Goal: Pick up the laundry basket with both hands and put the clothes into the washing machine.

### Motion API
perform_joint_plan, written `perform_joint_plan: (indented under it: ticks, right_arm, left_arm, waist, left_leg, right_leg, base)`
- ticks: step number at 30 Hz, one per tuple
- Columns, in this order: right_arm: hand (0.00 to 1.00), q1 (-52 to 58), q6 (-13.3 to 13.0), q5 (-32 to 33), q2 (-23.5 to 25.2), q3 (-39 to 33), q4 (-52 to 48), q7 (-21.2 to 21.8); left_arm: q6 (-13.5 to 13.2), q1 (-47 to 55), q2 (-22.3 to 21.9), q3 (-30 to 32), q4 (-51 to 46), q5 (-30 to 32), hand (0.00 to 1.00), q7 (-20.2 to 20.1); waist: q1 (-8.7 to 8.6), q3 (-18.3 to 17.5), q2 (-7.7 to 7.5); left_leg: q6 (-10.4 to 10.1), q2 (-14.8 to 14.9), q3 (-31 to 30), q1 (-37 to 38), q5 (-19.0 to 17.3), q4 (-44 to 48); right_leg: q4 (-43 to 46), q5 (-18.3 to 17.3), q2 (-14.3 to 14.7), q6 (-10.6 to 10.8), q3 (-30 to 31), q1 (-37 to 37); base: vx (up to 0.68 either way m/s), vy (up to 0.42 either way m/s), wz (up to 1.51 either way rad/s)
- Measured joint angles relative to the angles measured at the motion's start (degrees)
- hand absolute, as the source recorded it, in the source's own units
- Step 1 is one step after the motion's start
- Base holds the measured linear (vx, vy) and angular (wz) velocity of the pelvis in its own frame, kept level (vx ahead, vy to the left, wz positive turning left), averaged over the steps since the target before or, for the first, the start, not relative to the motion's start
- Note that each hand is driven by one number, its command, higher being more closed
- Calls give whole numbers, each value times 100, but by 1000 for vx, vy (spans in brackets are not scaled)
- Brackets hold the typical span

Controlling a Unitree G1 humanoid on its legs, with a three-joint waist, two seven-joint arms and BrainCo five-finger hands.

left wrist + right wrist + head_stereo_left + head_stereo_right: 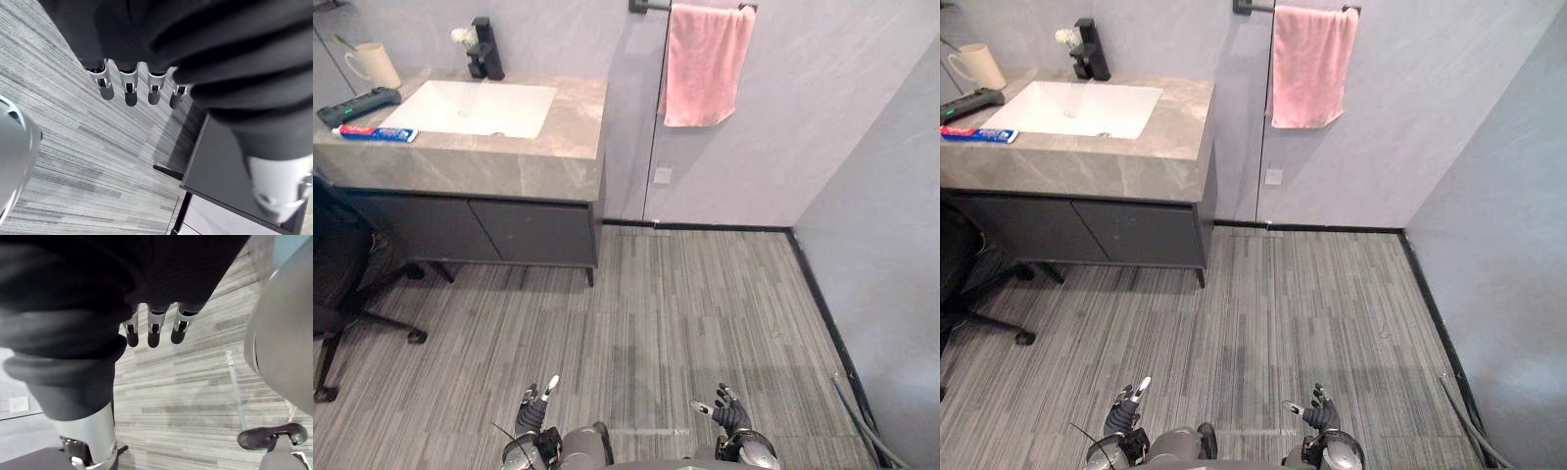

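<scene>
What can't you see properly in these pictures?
- Black chair: in the left eye view, the picture's left edge cuts most of it off.
- Cabinet under the counter: its closed fronts hide the inside.
- Dark gadget on the counter: too small to tell what it is.
- White plate on the wall: too small to tell whether it is a socket or a switch.

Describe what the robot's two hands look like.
The left hand and right hand match: a dark ribbed cover wraps the back and wrist of each, and the silver fingers, set in a row, end in dark rounded tips.
</scene>
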Motion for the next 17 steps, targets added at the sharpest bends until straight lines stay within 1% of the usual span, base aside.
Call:
perform_joint_plan:
  ticks: [1,3,4,5,6,7,8,9,10,11,12,13,15,17]
  right_arm:
    - [0,2,-2,0,5,12,-18,2]
    - [0,-12,0,-7,-5,16,-9,3]
    - [0,-9,0,-41,-4,20,19,8]
    - [0,-10,0,-42,-2,21,72,13]
    - [0,14,11,-43,-29,6,238,15]
    - [0,32,18,-45,-70,-33,358,16]
    - [0,78,19,-46,-87,-45,389,20]
    - [0,106,16,-55,-192,-39,456,25]
    - [0,106,15,-78,-247,-40,567,64]
    - [0,99,17,-116,-290,-43,610,81]
    - [0,55,16,-226,-367,-44,725,98]
    - [0,14,20,-256,-415,-51,856,98]
    - [0,-29,28,-267,-435,-75,1040,97]
    - [0,-49,39,-266,-468,-146,1104,95]
  left_arm:
    - [0,5,0,-3,0,0,0,-2]
    - [-1,7,-25,-45,21,-6,0,-21]
    - [-9,5,-17,-43,21,-9,0,-25]
    - [-8,9,11,-43,28,-10,0,-25]
    - [-7,13,43,-32,121,-11,0,-21]
    - [-6,-9,1,-38,249,-9,0,-24]
    - [-4,14,-13,-29,280,-10,0,-24]
    - [-13,49,-106,29,303,-8,0,-28]
    - [-12,50,-138,47,429,-7,0,-35]
    - [-7,58,-139,49,490,-6,0,-43]
    - [-5,72,-156,44,528,-2,0,-90]
    - [-5,73,-149,42,544,0,0,-108]
    - [-6,78,-85,41,611,2,0,-109]
    - [0,76,-4,41,697,2,0,-107]
  waist:
    - [-2,-33,-1]
    - [-8,-73,-10]
    - [-10,-111,-68]
    - [-10,-144,-121]
    - [-11,-253,-249]
    - [-17,-323,-109]
    - [-15,-393,-36]
    - [-13,-510,-23]
    - [-7,-573,65]
    - [-11,-595,99]
    - [-23,-628,139]
    - [-48,-634,135]
    - [-17,-663,78]
    - [-38,-669,41]
  left_leg:
    - [-2,16,-7,17,-2,-28]
    - [-44,46,-36,25,20,-115]
    - [-121,18,-38,25,44,-156]
    - [-146,-10,-39,20,49,-158]
    - [-198,-73,-145,44,61,-143]
    - [-279,-27,-237,117,113,-255]
    - [-326,-3,-263,154,150,-360]
    - [-391,34,-289,256,260,-599]
    - [-470,35,-327,393,395,-874]
    - [-474,29,-354,457,473,-1006]
    - [-529,10,-420,565,594,-1239]
    - [-543,7,-483,626,692,-1416]
    - [-593,19,-604,665,766,-1598]
    - [-559,29,-629,716,803,-1677]
  right_leg:
    - [-178,-2,-31,-5,-23,-67]
    - [-982,44,-102,-2,-18,-177]
    - [-1557,263,-106,-73,4,-163]
    - [-1846,499,-119,-108,53,-155]
    - [-2229,1121,-146,175,114,-26]
    - [-2424,1161,-84,114,5,116]
    - [-2578,1187,-23,82,-24,155]
    - [-2854,1255,72,39,-70,280]
    - [-3043,1302,142,-5,-118,395]
    - [-3118,1315,172,-18,-137,442]
    - [-3200,1322,220,-29,-183,501]
    - [-3276,1328,280,-39,-235,547]
    - [-3371,1357,367,-83,-252,557]
    - [-3453,1376,416,-108,-249,617]
  base:
    - [101,21,-5]
    - [102,-57,7]
    - [86,-110,7]
    - [123,-219,23]
    - [115,-195,32]
    - [123,-182,30]
    - [98,-116,9]
    - [118,-148,1]
    - [115,-149,4]
    - [111,-130,13]
    - [113,-127,18]
    - [105,-119,15]
    - [79,-90,3]
    - [54,-47,-4]
